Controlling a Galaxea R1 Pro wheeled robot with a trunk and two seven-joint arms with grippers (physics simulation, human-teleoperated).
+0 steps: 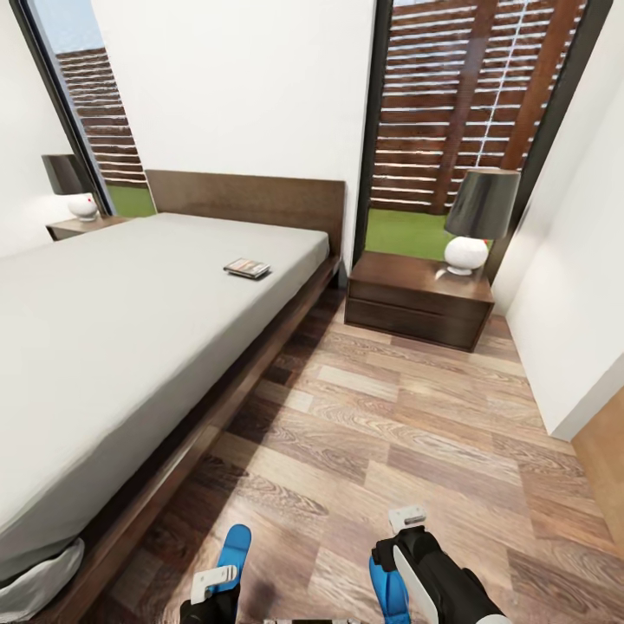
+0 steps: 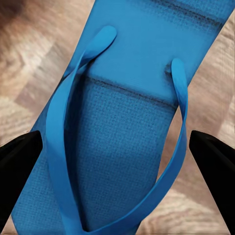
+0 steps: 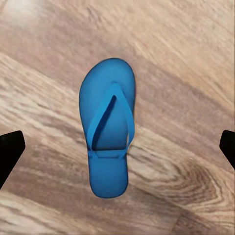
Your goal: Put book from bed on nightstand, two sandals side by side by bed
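The book point(image 1: 247, 268) lies on the off-white mattress of the bed point(image 1: 130, 329), near the headboard. A nightstand point(image 1: 419, 299) stands right of the bed and a second one point(image 1: 82, 227) at its far side. Two blue sandals lie on the floor beside the bed. One sandal point(image 1: 232, 548) point(image 2: 127, 122) is under my left gripper point(image 1: 212, 596) point(image 2: 117, 171), which is open with its fingers point(image 2: 17, 166) on either side of the sole. The other sandal point(image 1: 384, 591) point(image 3: 110, 129) lies under my open right gripper point(image 1: 406, 542) point(image 3: 117, 149), which hovers higher.
A lamp point(image 1: 477, 221) with a dark shade stands on the right nightstand, and another lamp point(image 1: 74, 186) on the far one. A white wall point(image 1: 581, 286) closes the right side. Wood-plank floor point(image 1: 407, 433) runs between bed and wall.
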